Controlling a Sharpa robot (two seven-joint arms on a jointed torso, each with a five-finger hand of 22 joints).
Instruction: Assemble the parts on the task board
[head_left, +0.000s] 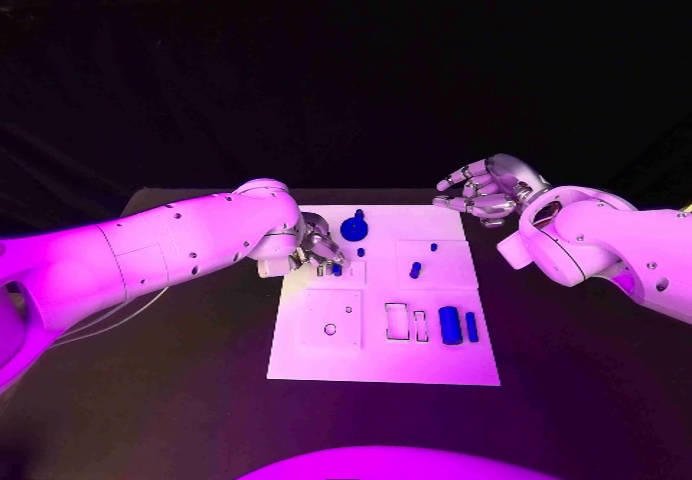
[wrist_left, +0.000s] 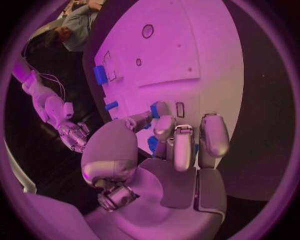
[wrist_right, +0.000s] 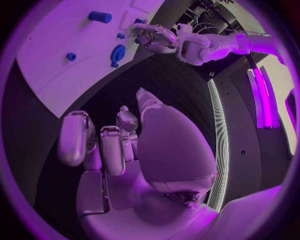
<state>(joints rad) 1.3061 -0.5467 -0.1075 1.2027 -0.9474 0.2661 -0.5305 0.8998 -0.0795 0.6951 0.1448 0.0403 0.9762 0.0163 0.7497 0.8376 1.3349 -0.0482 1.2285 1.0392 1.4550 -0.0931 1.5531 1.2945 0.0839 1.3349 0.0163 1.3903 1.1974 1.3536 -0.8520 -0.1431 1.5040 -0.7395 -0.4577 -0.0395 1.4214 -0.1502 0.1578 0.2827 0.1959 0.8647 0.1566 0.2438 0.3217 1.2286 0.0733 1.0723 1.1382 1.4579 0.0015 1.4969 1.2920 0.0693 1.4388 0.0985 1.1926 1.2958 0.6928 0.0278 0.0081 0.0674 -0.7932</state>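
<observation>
The white task board lies mid-table. My left hand hovers over its upper left part and pinches a small blue part between thumb and fingertips, close above the board. A round blue knob piece stands near the board's far edge. A small blue peg sits mid-board. Two blue bars lie at the right side. My right hand hangs over the black table off the board's far right corner, its fingers loosely bent and apart around nothing.
The board has several empty outlined recesses and a square plate with a hole at its near left. Black table surrounds the board on all sides.
</observation>
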